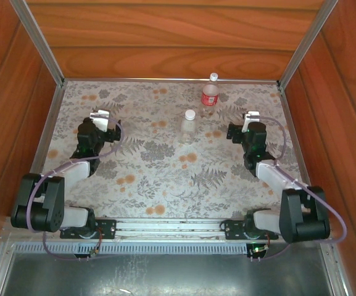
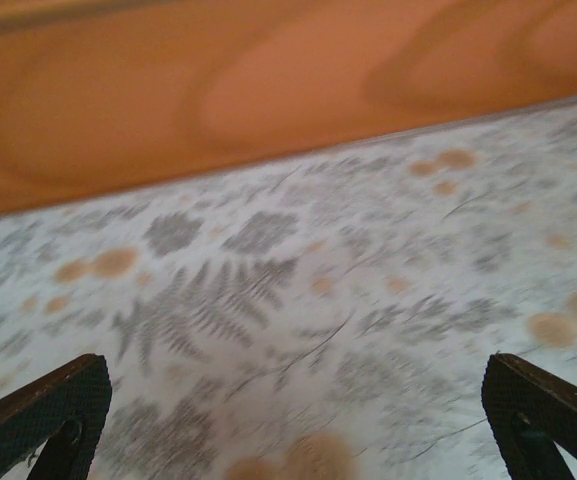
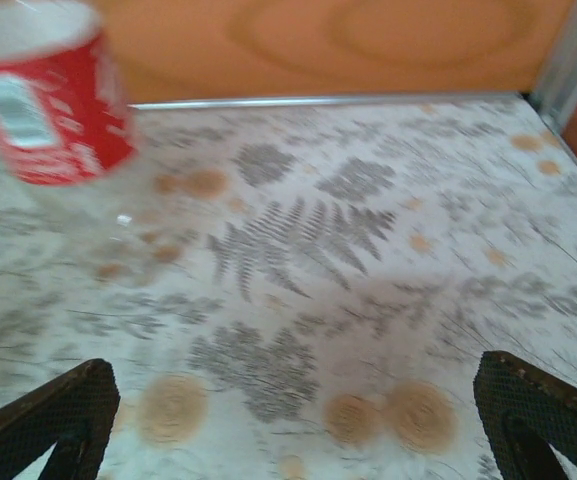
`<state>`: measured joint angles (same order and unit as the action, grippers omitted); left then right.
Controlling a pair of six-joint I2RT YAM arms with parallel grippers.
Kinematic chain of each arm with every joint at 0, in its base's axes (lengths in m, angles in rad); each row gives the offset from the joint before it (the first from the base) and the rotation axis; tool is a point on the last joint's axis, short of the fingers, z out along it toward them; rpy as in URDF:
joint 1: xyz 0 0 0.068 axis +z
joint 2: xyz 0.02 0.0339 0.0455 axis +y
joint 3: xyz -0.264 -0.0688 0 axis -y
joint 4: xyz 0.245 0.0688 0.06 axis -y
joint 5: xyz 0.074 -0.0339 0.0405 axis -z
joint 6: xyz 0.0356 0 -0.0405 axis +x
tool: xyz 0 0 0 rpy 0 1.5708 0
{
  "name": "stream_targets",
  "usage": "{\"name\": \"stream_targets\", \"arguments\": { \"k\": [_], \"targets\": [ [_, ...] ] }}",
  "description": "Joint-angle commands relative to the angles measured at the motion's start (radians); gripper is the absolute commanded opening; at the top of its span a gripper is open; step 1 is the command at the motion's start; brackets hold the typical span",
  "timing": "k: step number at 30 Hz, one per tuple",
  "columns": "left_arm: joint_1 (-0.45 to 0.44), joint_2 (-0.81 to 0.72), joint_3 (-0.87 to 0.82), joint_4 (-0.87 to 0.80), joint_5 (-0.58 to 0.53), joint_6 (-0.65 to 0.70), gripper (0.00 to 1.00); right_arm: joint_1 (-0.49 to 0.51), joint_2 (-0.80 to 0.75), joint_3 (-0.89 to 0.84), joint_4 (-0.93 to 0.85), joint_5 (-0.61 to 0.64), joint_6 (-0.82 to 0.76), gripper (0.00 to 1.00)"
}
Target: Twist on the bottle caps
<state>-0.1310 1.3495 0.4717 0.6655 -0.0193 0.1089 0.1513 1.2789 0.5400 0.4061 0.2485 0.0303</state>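
Red-label bottle (image 1: 210, 94) upright near far edge of desk (image 1: 153, 185) with floral cloth cover; white cap (image 1: 213, 76) on its neck
Pale-label bottle (image 1: 189, 127) upright just nearer, mid desk, apart from red one; second white cap (image 1: 190, 114) on top
How tightly caps sit: cannot tell
Left end effector (image 1: 101, 115) over left of desk, fingers wide apart, nothing between
Right end effector (image 1: 250, 115) right of bottles, well clear, fingers wide apart, empty; red label blurred at upper left of its wrist view
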Motion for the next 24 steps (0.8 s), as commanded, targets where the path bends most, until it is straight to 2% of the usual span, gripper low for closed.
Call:
{"name": "stream_targets", "arguments": {
  "k": [1, 3, 4, 8, 10, 13, 16, 18, 24],
  "targets": [
    [0.049, 0.053, -0.016, -0.052, -0.122, -0.031, 1.00, -0.039, 0.087, -0.021, 0.158, 0.085, -0.031, 0.98],
    [0.053, 0.111, -0.016, 0.003, -0.171, -0.034, 1.00, -0.074, 0.117, -0.030, 0.169, 0.041, 0.001, 0.99],
    [0.056, 0.121, -0.020, 0.012, -0.152, -0.049, 1.00, -0.088, 0.131, -0.049, 0.205, 0.019, 0.011, 0.99],
    [0.079, 0.140, -0.025, 0.037, -0.144, -0.076, 1.00, -0.134, 0.224, -0.162, 0.465, -0.061, 0.045, 1.00],
    [0.103, 0.156, -0.061, 0.107, -0.131, -0.101, 1.00, -0.134, 0.266, -0.188, 0.567, -0.095, 0.023, 1.00],
    [0.114, 0.236, -0.111, 0.303, -0.104, -0.094, 1.00, -0.135, 0.237, -0.118, 0.374, -0.106, 0.027, 1.00],
    [0.117, 0.233, -0.098, 0.274, -0.128, -0.106, 1.00, -0.134, 0.248, -0.097, 0.357, -0.122, 0.016, 1.00],
    [0.121, 0.238, -0.087, 0.264, -0.186, -0.132, 1.00, -0.133, 0.244, -0.092, 0.341, -0.121, 0.017, 1.00],
    [0.121, 0.232, -0.088, 0.258, -0.195, -0.135, 1.00, -0.133, 0.244, -0.091, 0.340, -0.120, 0.017, 1.00]
  ]
}}
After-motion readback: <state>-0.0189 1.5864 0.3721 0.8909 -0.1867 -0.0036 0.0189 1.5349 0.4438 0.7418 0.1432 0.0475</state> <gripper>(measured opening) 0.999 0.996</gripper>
